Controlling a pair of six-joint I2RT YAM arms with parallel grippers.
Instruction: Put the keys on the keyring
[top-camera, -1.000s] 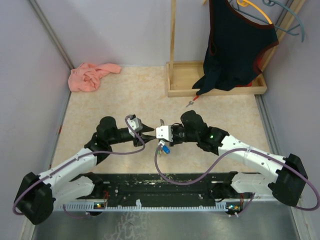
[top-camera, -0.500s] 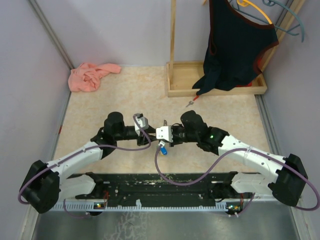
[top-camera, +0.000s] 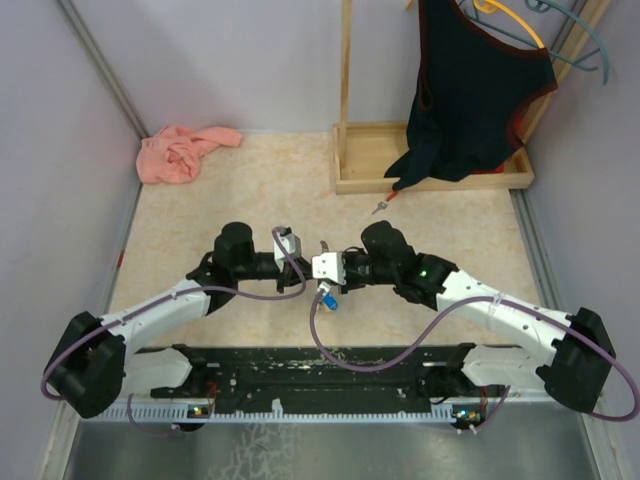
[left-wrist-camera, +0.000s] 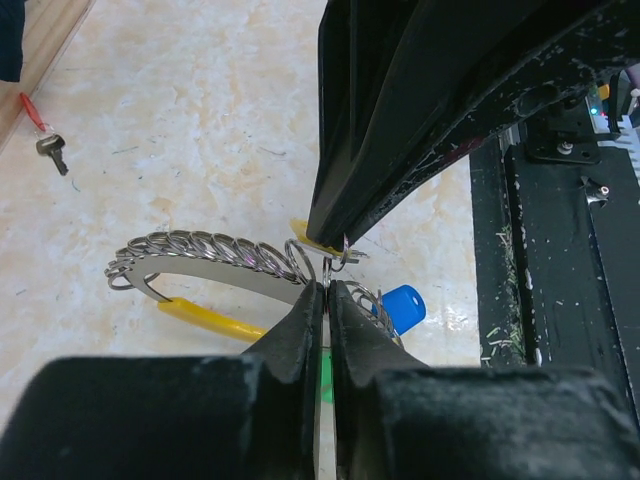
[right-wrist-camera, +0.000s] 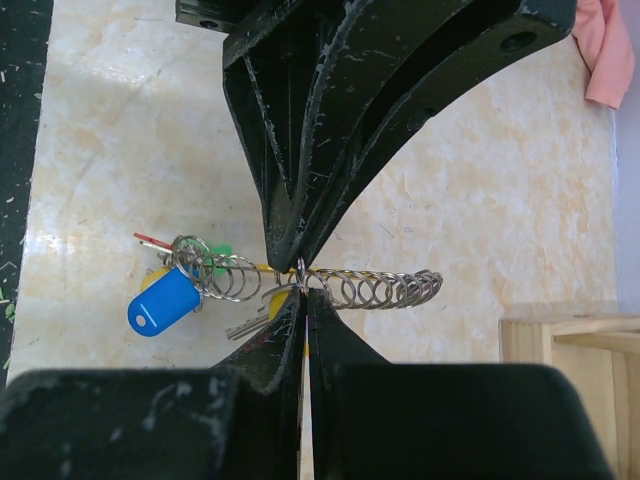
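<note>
Beige mottled tabletop (top-camera: 200, 210) fills the middle of the overhead view. At its centre the left gripper (left-wrist-camera: 327, 290) and right gripper (right-wrist-camera: 303, 300) meet tip to tip, each pressed together and pinching the keyring (right-wrist-camera: 380, 288). A blue-capped key (right-wrist-camera: 163, 302) is bunched at the keyring's end, lower left in the right wrist view. A red-capped key (left-wrist-camera: 45, 135) lies apart, upper left in the left wrist view.

The left wrist camera sits just behind the left claw (left-wrist-camera: 328, 288). It is very close to the keyring (left-wrist-camera: 210, 255) and looks past it at the right claw (left-wrist-camera: 336, 240). The right wrist camera faces the opposite way, just as close, with the keyring at its own claw's tip and the left claw beyond. The top camera is high above and behind the arm bases, looking down and forward over the whole counter (top-camera: 200, 205), where the keyring is tiny near mid-frame. All three views share the keyring and the counter patch beneath it.
</note>
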